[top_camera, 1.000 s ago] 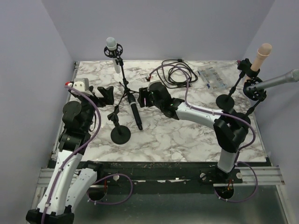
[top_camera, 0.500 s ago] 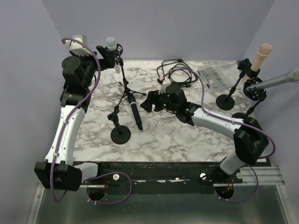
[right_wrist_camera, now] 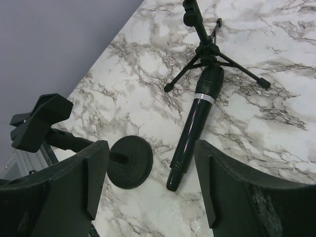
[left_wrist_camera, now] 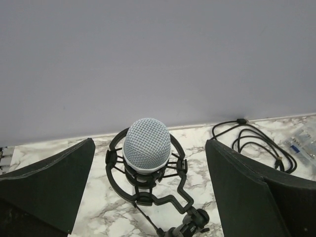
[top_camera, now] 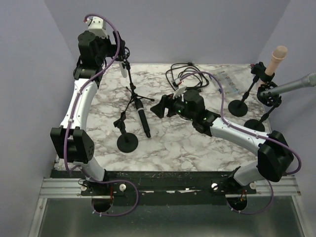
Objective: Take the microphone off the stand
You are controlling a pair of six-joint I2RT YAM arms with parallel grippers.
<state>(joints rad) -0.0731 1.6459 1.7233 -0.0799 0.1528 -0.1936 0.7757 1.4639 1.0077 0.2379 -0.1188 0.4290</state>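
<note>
The left arm point(top_camera: 79, 98) has swung up and back since half a second ago, and the left gripper point(top_camera: 117, 49) now sits right over the mic at the back left corner. The right arm point(top_camera: 232, 131) has slid a little to the right.

The table point(top_camera: 197, 145) is white marble with grey lines. The left arm reaches tall along the left side of it. The right arm lies low across the middle, and the right gripper point(top_camera: 162, 106) points left.

The stand point(top_camera: 132, 94) has three legs on the table and a thin pole going up. At the top of the pole is a black ring mount point(left_wrist_camera: 178, 168). The mic point(left_wrist_camera: 146, 144) stands upright in that mount, with its silver mesh head on top. In the left wrist view, the left fingers point(left_wrist_camera: 49, 182) are wide apart, one on each side of the mic, and they do not touch it.

A round stand point(right_wrist_camera: 129, 162) with a clip point(right_wrist_camera: 37, 121) sits near the front. A black mic point(right_wrist_camera: 195, 126) lies flat on the table between the two stands, its top end by the three legs. The right fingers point(right_wrist_camera: 64, 187) are wide apart too, to the right of the black mic and the round stand, and hold nothing.

A black cable point(top_camera: 185, 74) lies in loops at the back.
</note>
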